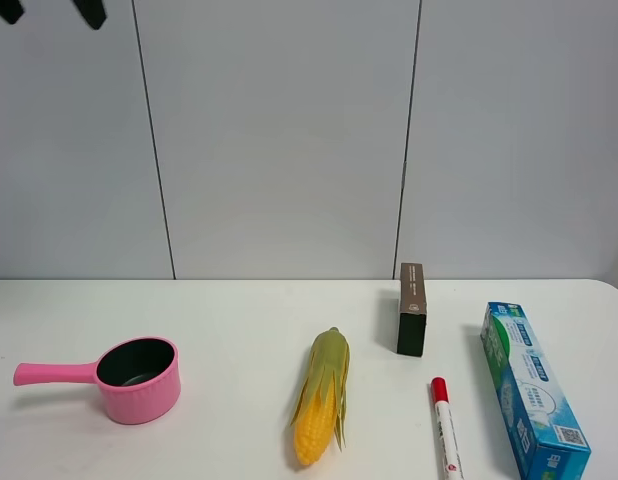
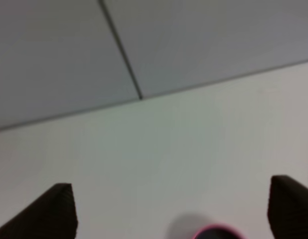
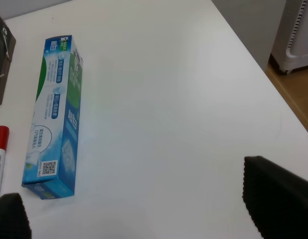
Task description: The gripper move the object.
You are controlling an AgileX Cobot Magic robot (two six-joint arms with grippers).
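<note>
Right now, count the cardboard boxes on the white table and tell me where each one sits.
2. The long blue-and-green toothpaste carton lies to the right of the other objects. The shorter dark brown-green box stands left of it, behind the red-capped marker. None seems hidden.

Each end effector (image 2: 169,209) shows matte black, wedge-shaped fingertips (image 3: 278,199) with a finely ribbed, textured surface.

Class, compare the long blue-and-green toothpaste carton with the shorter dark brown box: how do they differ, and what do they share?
The long blue-and-green toothpaste carton lies flat on its broad side; the shorter dark brown box stands on a narrow edge. The carton is brightly printed and longer; the box is plain, dark and shorter. Both are slim rectangular packages on the white table, untouched.
</note>
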